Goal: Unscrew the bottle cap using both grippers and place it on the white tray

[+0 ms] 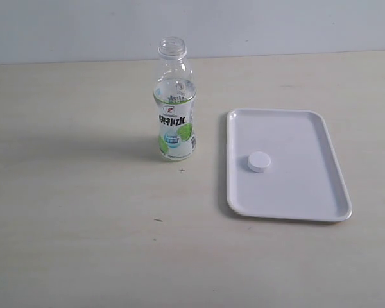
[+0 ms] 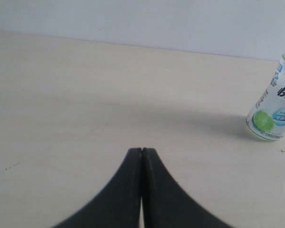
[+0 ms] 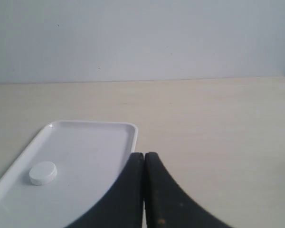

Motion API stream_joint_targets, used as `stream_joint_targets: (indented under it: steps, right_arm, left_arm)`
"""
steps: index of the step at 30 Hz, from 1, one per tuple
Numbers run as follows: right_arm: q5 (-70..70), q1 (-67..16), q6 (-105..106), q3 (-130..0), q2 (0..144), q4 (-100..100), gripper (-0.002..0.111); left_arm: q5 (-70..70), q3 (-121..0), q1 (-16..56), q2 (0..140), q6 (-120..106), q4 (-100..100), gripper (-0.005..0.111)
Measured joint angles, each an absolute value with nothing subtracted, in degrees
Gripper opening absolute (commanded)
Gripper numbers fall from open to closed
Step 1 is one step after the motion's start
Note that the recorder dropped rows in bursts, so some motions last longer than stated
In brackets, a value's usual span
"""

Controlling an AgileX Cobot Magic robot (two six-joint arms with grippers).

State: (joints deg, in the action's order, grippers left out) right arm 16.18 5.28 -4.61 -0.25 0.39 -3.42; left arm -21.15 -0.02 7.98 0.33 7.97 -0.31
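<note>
The clear bottle [image 1: 176, 102] with its white-and-green label stands upright on the table, its threaded neck bare. To its right lies the white tray [image 1: 308, 128], and the small white bottle cap [image 1: 258, 162] rests flat on it. Neither gripper shows in the exterior view. My left gripper [image 2: 141, 150] is shut and empty, well away from the bottle [image 2: 274, 109]. My right gripper [image 3: 144, 155] is shut and empty beside the tray [image 3: 99, 142], with the cap [image 3: 42, 173] lying apart from it on the tray.
The pale wooden table [image 1: 83, 212] runs back to a plain light wall [image 1: 276, 25]. A few small dark specks [image 1: 158, 220] mark the tabletop in front of the bottle.
</note>
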Motion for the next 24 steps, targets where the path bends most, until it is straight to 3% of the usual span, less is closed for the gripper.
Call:
stream_joint_targets:
  steps: [24]
  right_arm:
    - [16.2,5.3,-4.6,-0.3,0.4,-2.9,0.000]
  left_arm:
    - [-21.2,0.0,8.0,0.3,8.0,-0.3,0.000]
